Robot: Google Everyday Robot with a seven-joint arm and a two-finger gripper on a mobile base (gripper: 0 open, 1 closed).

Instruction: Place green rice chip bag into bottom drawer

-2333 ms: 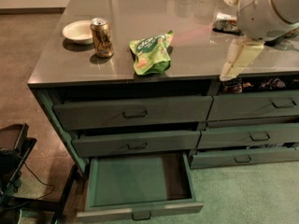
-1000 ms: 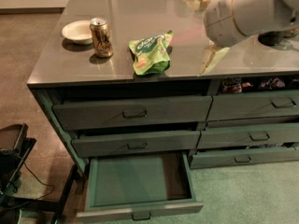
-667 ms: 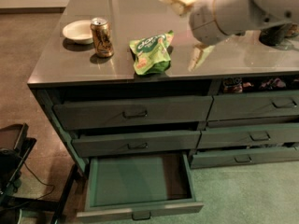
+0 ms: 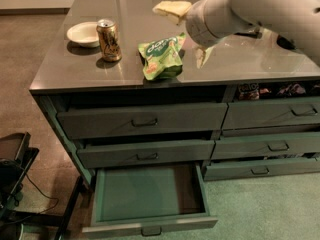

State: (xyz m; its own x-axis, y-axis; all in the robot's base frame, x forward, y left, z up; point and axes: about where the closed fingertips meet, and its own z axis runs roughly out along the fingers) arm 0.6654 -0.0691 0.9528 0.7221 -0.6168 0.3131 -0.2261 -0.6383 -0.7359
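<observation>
The green rice chip bag [image 4: 161, 58] lies on the grey countertop [image 4: 80, 69] near its front edge, left of middle. My gripper [image 4: 178, 36] hangs just above the bag's upper right corner. It is open and empty, with one cream finger [image 4: 172, 10] behind the bag and the other [image 4: 202, 56] to its right. The bottom drawer [image 4: 145, 191] of the left stack is pulled out below the bag, and its teal inside holds nothing.
A gold soda can [image 4: 109, 40] and a small white bowl [image 4: 82, 34] stand on the counter left of the bag. The two upper left drawers [image 4: 142, 120] are slightly ajar. The right-hand drawer stack [image 4: 272, 146] is alongside. Dark equipment [image 4: 12, 169] sits on the floor at the left.
My arm has swung left across the counter from the right side and now has its open gripper over the bag's right corner. The bag, can and drawer have not moved.
</observation>
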